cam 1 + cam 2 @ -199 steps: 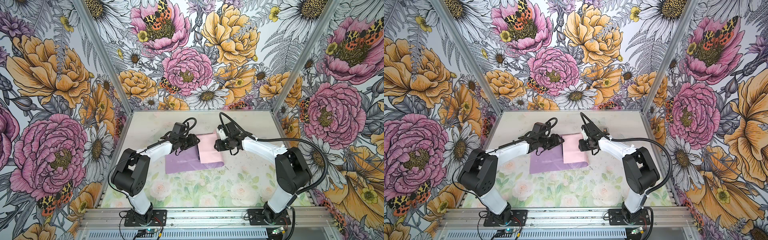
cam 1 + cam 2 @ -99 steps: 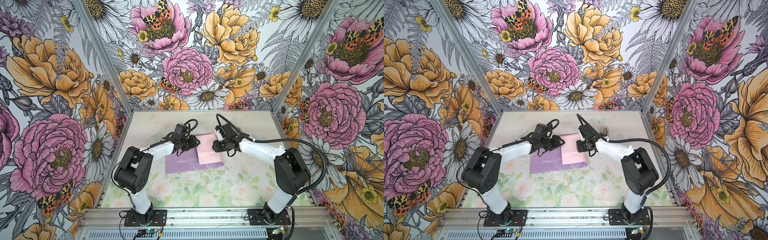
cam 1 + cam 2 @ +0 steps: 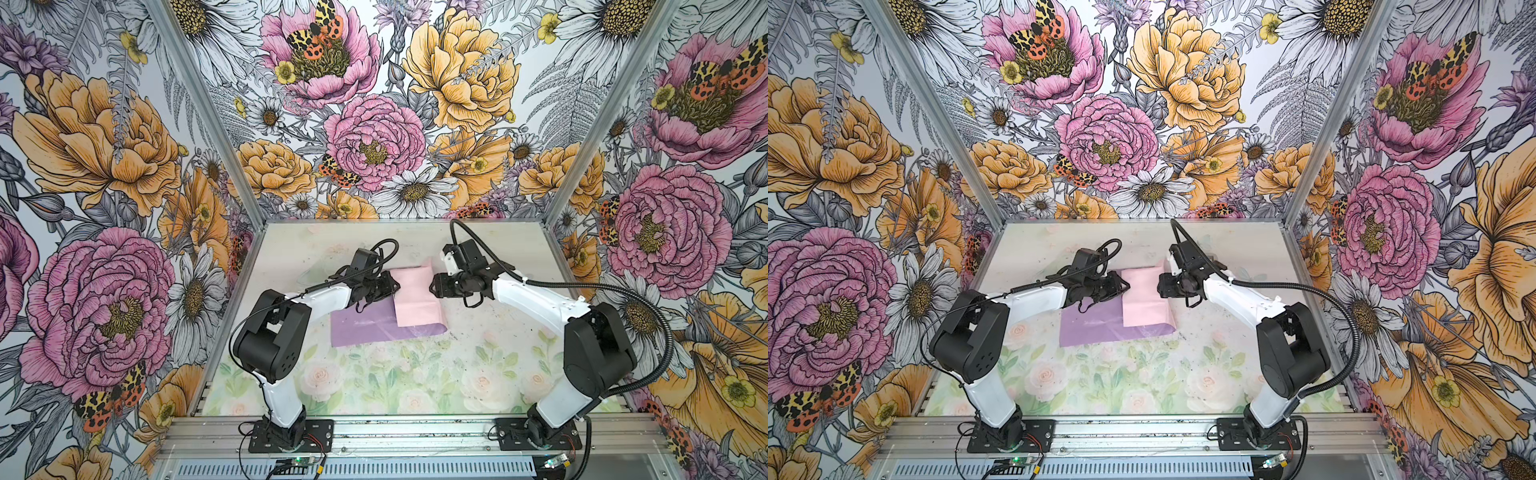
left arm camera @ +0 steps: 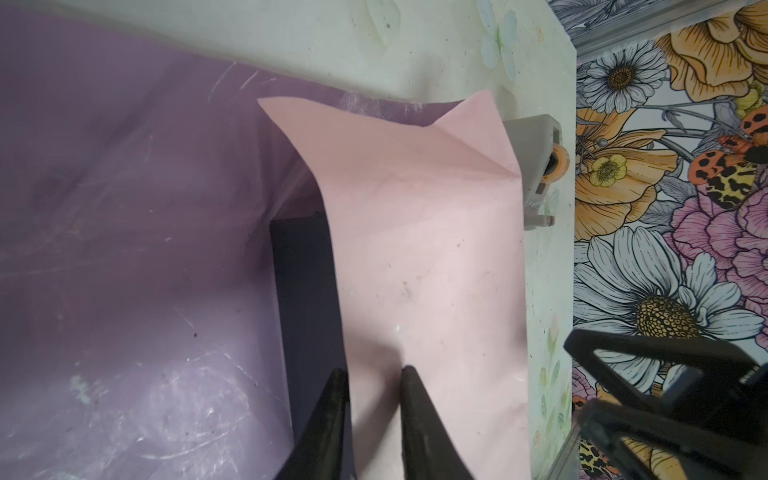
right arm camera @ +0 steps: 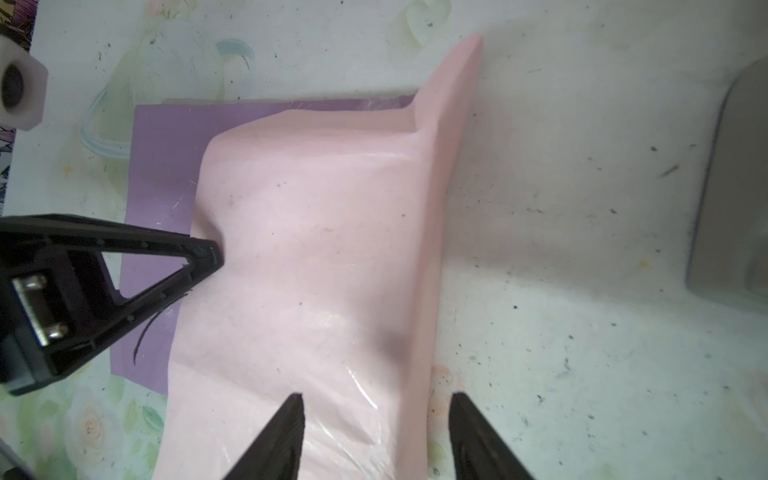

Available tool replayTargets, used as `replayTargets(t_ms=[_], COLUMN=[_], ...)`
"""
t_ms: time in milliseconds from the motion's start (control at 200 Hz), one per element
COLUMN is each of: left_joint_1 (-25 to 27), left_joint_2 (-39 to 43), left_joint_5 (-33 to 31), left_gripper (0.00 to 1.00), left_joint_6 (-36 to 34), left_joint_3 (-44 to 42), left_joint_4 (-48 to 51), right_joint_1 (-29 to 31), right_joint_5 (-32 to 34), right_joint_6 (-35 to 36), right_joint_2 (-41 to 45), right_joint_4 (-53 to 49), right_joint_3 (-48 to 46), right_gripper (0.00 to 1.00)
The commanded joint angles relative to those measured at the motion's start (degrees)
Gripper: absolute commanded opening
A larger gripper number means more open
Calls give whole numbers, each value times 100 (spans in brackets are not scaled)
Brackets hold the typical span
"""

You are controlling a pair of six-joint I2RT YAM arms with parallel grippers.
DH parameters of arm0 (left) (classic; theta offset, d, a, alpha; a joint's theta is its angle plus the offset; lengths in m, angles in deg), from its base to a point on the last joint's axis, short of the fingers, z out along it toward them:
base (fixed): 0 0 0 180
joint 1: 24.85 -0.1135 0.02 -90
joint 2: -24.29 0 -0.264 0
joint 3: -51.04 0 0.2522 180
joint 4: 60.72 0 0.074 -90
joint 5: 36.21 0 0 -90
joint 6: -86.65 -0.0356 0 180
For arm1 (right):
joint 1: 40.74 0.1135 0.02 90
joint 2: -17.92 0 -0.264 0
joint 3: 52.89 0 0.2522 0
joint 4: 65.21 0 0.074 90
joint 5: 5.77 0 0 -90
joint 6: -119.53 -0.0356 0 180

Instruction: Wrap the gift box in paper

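Pale rose-print bench (image 3: 374, 386) boxed in by walls papered with big bright flowers. Nearest, both arm bases bolted to the metal rail along the front edge.

Mid-bench, the paper (image 3: 365, 328), lilac face up and flat at its near left part, with its right side folded over to the left so the pale pink face (image 3: 415, 295) shows on top. Under that pink flap, the gift box (image 4: 303, 291), resting on the lilac sheet. Hidden in both top views. Seen only from the left wrist camera, as a dark navy strip along the flap's free edge.

At the flap's left edge, the left gripper (image 3: 395, 286), fingers (image 4: 409, 395) only narrowly parted, tips against the pink paper where it dents (image 5: 216, 253). Nothing pinched between them, as far as can be seen.

At the flap's right side, the right gripper (image 3: 432, 286), fingers (image 5: 286, 432) spread wide and released over the folded right edge, holding nothing.

Farther back and to the right, a small grey tape dispenser (image 4: 532, 158) on the bare bench, just beyond the paper's raised far corner.
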Motion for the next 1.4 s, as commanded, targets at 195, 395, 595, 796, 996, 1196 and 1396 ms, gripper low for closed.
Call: replayTargets(t_ms=[195, 395, 595, 796, 996, 1196, 1396], left_joint_1=[140, 60, -157, -348, -348, -355, -375], left_joint_2=[-305, -208, -214, -534, -950, -1269, -1602], left_joint_5=[-30, 7, 254, 486, 763, 855, 905], left_gripper=[24, 37, 63, 71, 73, 73, 73], left_joint_6=[-131, -84, 281, 659, 1039, 1327, 1360], left_joint_3=[62, 41, 87, 282, 577, 795, 1117], left_joint_4=[136, 94, -503, -1022, -1413, -1757, -1841], right_joint_1=[-250, -241, -239, -212, -153, -96, -82], right_joint_5=[-755, -575, -364, -305, -315, -333, -308], right_joint_6=[161, 286, 347, 377, 381, 377, 386], right_joint_2=[-780, -1133, -1244, -1244, -1271, -1315, -1358], right_joint_4=[-574, -574, -574, -565, -565, -565, -574], right_joint_3=[662, 678, 474, 462, 519, 528, 502], right_gripper=[61, 61, 60, 60, 60, 60, 60])
